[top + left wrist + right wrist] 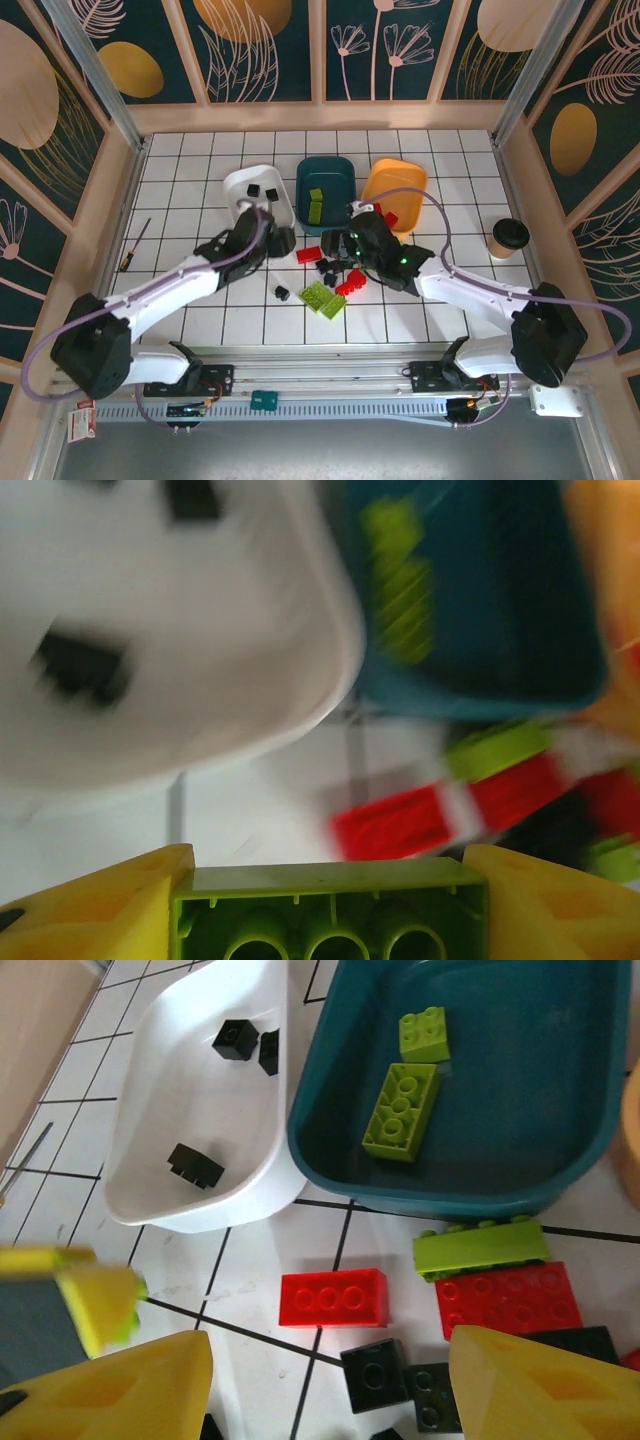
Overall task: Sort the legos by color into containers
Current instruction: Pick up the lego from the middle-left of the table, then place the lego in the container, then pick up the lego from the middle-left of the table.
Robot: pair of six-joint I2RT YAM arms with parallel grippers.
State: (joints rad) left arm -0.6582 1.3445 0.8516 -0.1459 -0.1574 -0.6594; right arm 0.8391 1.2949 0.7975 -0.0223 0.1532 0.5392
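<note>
My left gripper (330,885) is clenched on a green brick (330,925). The brick fills the gap between my yellow fingers (95,905) and touches both, with three round holes facing my wrist camera. That view is blurred. I hold the brick just near the white bin (230,680), by its near right corner, and the teal bin (500,600) is to the far right. From above, this gripper sits near the gap between those two bins.

My right gripper (330,1355) is released, its fingers apart with nothing between them. It hangs over the loose pile on the table (450,160), near of the teal bin. Below it lies a red brick (333,1298). To the right of that, a long green brick (480,1247) touches the far edge of a big red brick (508,1302). Nearer to me are loose black bricks (375,1372).

The white bin holds three black bricks (195,1165), and the teal bin holds two green bricks (400,1110). The orange bin (405,178), right of the teal one, has red bricks (388,214) in it. Nearer on the table lie flat green pieces (322,297) and, to their left, a single black brick (282,292). A cup (509,238) stands at the far right, well apart from the pile, and a screwdriver (135,245) lies at the left.
</note>
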